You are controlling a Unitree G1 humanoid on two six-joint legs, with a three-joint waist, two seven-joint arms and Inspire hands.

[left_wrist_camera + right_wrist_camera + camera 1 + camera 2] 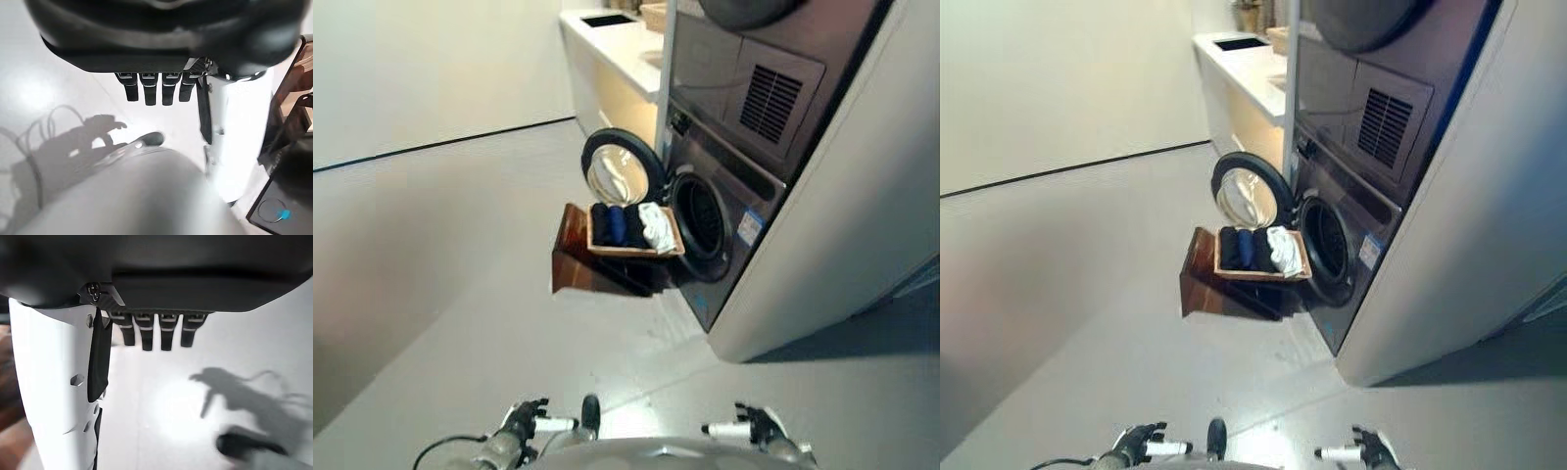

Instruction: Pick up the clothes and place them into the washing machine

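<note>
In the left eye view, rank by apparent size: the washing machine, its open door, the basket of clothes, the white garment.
1. washing machine
2. open door and basket: they look alike, so left unranked
3. white garment

we see dark blue and white clothes (628, 225) | light wooden tray (636, 252) | reddish-brown stand (582, 264) | grey washing machine (724, 196), black door ring (617, 168) | white counter (612, 44) | pale grey floor (460, 294) | dark hands, white thumbs: left hand (524, 421), right hand (759, 426)
</note>
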